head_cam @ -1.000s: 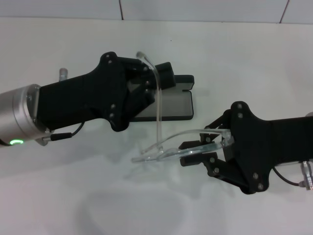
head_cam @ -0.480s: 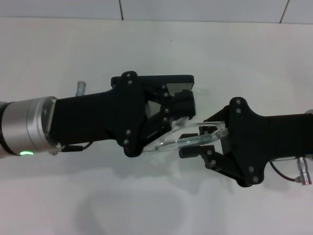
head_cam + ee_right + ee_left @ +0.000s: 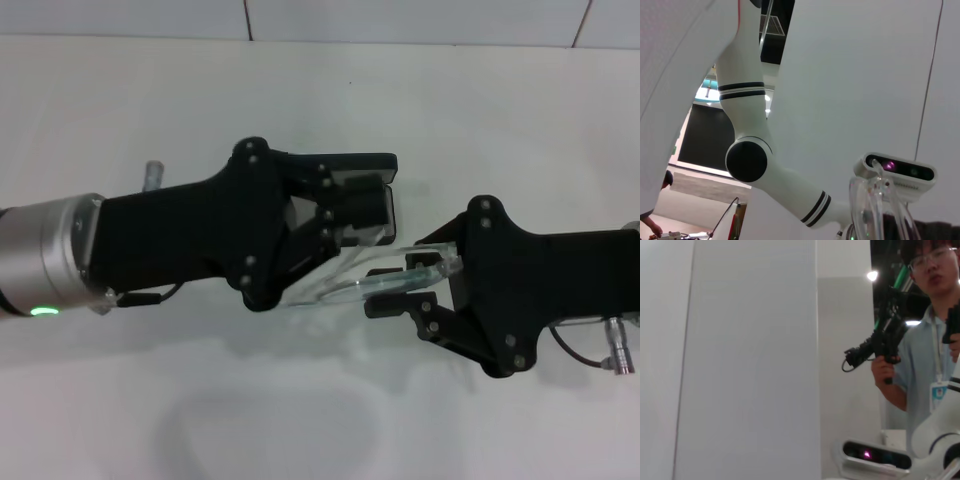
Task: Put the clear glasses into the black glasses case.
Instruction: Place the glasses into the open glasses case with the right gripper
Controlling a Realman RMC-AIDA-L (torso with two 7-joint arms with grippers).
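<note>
Transparent colourless plastic glasses (image 3: 385, 280) pinched in my right end effector (image 3: 415, 290), beside open slim black hard case (image 3: 370, 172) on white surface (image 3: 500, 120). My left end effector (image 3: 350, 215) covers case; grip state unclear.

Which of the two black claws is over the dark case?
The left gripper: it reaches across the black glasses case. The right gripper sits off to the side, clamped on the clear glasses.
</note>
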